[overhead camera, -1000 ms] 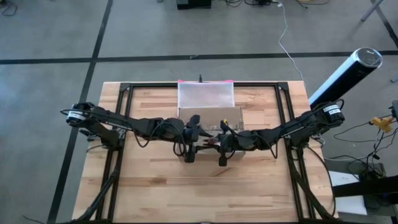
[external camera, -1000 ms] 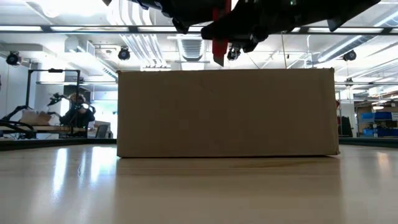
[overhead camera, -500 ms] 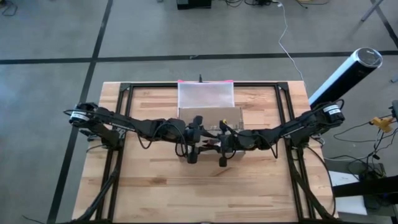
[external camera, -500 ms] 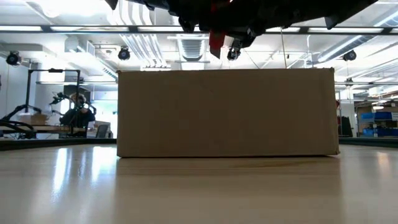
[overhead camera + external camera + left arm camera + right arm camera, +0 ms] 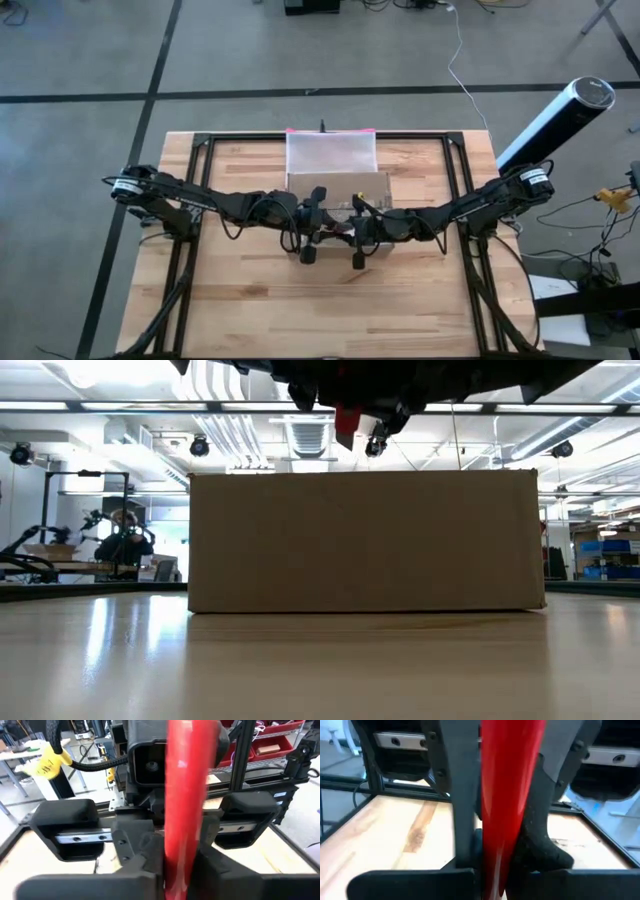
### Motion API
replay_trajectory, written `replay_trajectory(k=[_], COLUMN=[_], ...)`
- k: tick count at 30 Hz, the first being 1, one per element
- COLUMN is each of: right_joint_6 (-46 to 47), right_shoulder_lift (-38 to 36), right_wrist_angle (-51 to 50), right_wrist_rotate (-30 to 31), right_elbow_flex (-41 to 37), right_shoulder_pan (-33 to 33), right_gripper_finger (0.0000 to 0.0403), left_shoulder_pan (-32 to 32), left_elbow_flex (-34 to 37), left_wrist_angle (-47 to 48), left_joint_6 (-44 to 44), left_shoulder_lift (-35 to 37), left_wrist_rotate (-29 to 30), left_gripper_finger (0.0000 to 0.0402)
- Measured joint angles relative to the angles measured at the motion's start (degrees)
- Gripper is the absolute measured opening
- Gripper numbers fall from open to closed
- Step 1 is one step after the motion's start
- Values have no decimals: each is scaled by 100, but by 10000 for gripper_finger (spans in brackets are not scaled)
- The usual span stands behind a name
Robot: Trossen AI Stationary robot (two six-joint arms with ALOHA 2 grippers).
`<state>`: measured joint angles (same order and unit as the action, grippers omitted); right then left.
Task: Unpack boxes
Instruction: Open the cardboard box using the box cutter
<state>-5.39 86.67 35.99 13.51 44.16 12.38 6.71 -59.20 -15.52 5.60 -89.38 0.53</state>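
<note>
The brown cardboard box [image 5: 338, 187] [image 5: 365, 540] stands on its bottom at the table's middle. A pink-edged translucent pouch [image 5: 331, 152] lies against its far side. Above the box's near part my left gripper [image 5: 320, 230] and my right gripper [image 5: 351, 232] face each other, fingertip to fingertip. Both are shut on one red tool [image 5: 347, 422] [image 5: 186, 795] [image 5: 507, 795]. The tool's lower end hangs just above the box's top. My left gripper pinches the red tool's shaft [image 5: 182, 862] between its two fingers. The fingers come level from the table's left and lie across the upright tool, which is clear of the box. My right gripper pinches the same shaft [image 5: 500, 865] between its two fingers, level from the table's right and across it. The left gripper's fingers [image 5: 457, 795] stand close on either side of the tool just beyond.
A black metal frame [image 5: 200, 145] runs around the wooden table top [image 5: 250, 300], with bare wood near the front edge. A silver-black cylinder [image 5: 555, 120] stands off the table's far right corner. Workbenches and shelves fill the room behind.
Both grippers have gone up a little with the red tool. Its lower end now hangs higher above the box's top than a second ago. The box has stayed where it was.
</note>
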Motion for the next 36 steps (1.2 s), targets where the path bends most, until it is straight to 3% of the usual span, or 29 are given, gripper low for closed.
replay_trajectory(k=[7,14,20,26,32,36], right_joint_6=[67,-223,-321,-167,1,-163], right_shoulder_lift=[0,-29,-107,-133,-133,-133], right_wrist_angle=[32,31,-121,-362,-573,-610], right_wrist_rotate=[10,57,102,83,-63,-45], right_elbow_flex=[3,33,35,39,39,39], right_shoulder_pan=[-2,-11,-13,11,165,328], right_gripper_finger=[22,104,142,154,150,143], left_shoulder_pan=[1,-10,-5,-10,-23,-12], left_elbow_flex=[0,0,0,14,20,20], left_wrist_angle=[50,433,1064,1733,2414,2717], left_joint_6=[42,74,101,104,59,-22], left_shoulder_lift=[23,232,504,779,962,1061], left_wrist_rotate=[110,411,711,1004,1807,1898], left_gripper_finger=[35,35,35,35,35,35])
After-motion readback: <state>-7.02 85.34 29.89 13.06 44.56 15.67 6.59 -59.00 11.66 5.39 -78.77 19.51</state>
